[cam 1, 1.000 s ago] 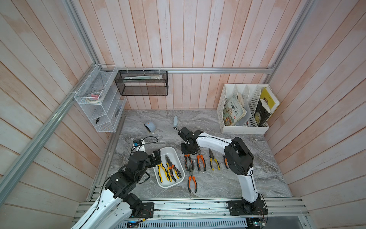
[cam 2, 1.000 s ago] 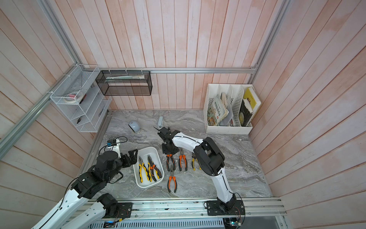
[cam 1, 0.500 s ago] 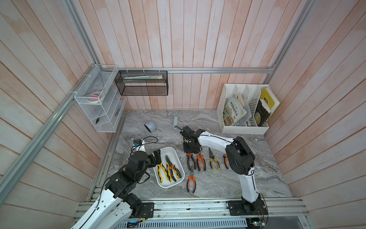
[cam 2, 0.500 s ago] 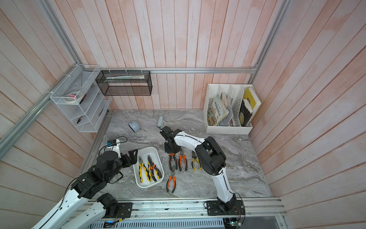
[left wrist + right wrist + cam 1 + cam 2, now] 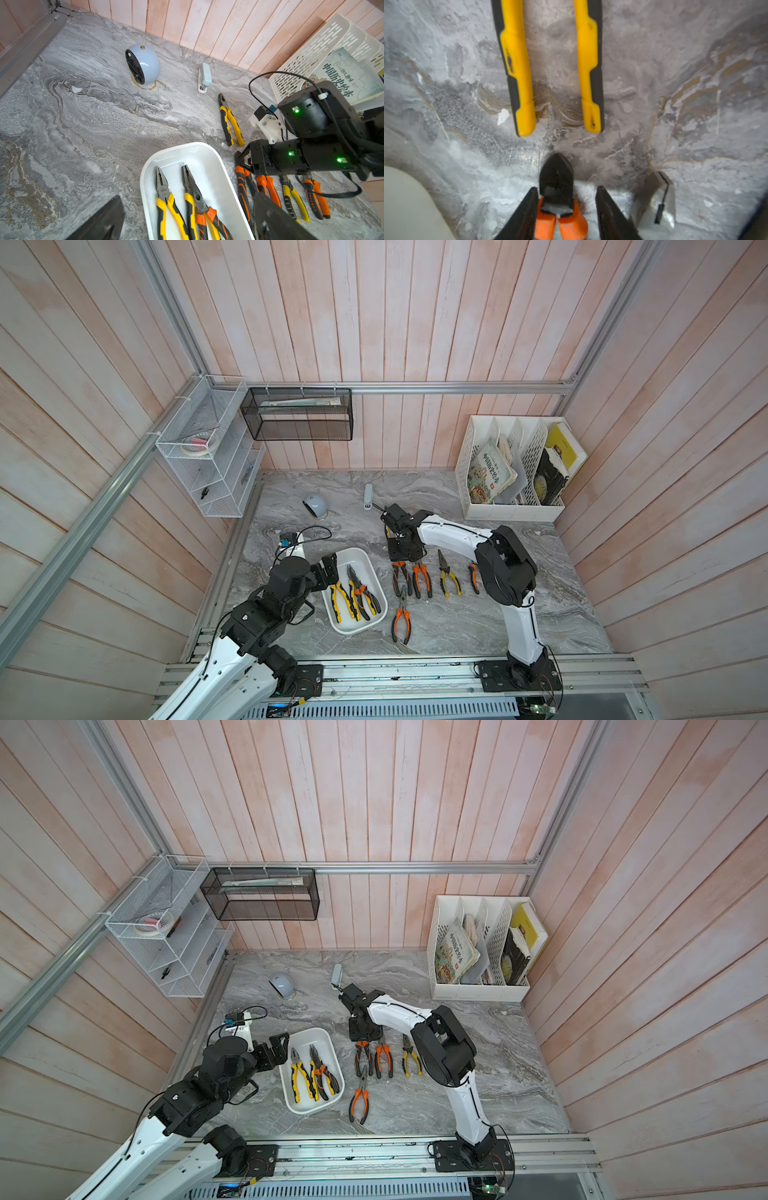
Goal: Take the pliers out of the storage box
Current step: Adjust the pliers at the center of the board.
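Storage box: a shallow white storage box [image 5: 356,558] [image 5: 187,152] with rounded corners lies flat on the grey marbled desk [image 5: 457,626], toward its left and front edges.
Pliers inside: the dark steel heads point to the back edge. A yellow-and-black pair [image 5: 166,199] lies by the left wall. Beside it a second head [image 5: 188,178] runs into overlapping yellow and orange-and-black handles, and I cannot tell how many tools that makes.
Pliers outside: a row of four [image 5: 422,578] lies just right of the box, three with orange handles and one yellow long-nosed. An orange long-nosed pair [image 5: 401,616] lies nearer the front edge. Yellow-handled pliers [image 5: 230,122] lie farther back, short of the stapler [image 5: 204,76].
Right fingers: the right fingers [image 5: 529,212] are apart, low over the desk, astride the black head of an orange-handled cutter [image 5: 556,176]. One finger is close against the head and bare desk shows beside the other, so nothing is clamped.
Left fingers: the left fingers [image 5: 274,218] [image 5: 279,1042] are spread wide and hold nothing. They sit just beside the box's left wall near its far corner.
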